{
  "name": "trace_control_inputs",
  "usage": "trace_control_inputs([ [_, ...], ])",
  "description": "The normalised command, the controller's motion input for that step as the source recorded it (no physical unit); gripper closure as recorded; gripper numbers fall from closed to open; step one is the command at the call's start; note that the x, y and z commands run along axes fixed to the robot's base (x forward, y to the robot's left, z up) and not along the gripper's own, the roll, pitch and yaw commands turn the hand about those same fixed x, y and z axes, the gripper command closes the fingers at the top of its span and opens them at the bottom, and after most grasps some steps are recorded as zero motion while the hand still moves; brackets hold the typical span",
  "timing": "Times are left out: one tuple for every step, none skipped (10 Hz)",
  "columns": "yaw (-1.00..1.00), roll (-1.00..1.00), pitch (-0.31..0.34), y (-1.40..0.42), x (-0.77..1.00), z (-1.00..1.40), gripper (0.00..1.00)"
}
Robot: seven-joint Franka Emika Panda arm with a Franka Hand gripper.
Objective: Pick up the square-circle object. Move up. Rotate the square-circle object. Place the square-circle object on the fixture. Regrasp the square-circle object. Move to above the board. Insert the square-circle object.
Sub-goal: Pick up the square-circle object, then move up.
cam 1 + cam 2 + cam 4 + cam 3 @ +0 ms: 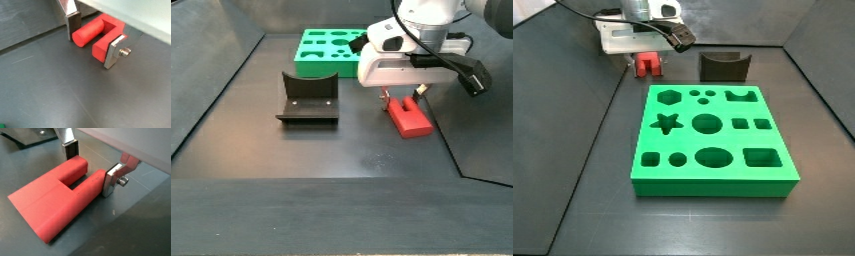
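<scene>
A dark grey matte floor carries the small red plastic square-circle object; the gripper straddles it, silver fingers closed on it.

No text, label, brand, number or sign can be read in any view — not on the red square-circle object, the green board, the dark fixture or the white gripper just above the red piece.
</scene>
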Motion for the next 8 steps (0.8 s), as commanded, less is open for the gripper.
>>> trace_control_inputs([
  [0.0, 0.0, 0.0, 0.0, 0.0, 0.0, 1.0],
  [0.0, 0.0, 0.0, 0.0, 0.0, 0.0, 1.0],
  [0.0, 0.0, 0.0, 0.0, 0.0, 0.0, 1.0],
  [0.0, 0.0, 0.0, 0.0, 0.0, 0.0, 1.0],
  [0.0, 0.0, 0.0, 0.0, 0.0, 0.0, 1.0],
  [0.0, 0.0, 0.0, 0.0, 0.0, 0.83, 1.0],
  [0.01, -0.01, -0.006, -0.06, 0.04, 0.81, 1.0],
  [0.01, -0.02, 0.023, -0.05, 0.04, 0.71, 1.0],
])
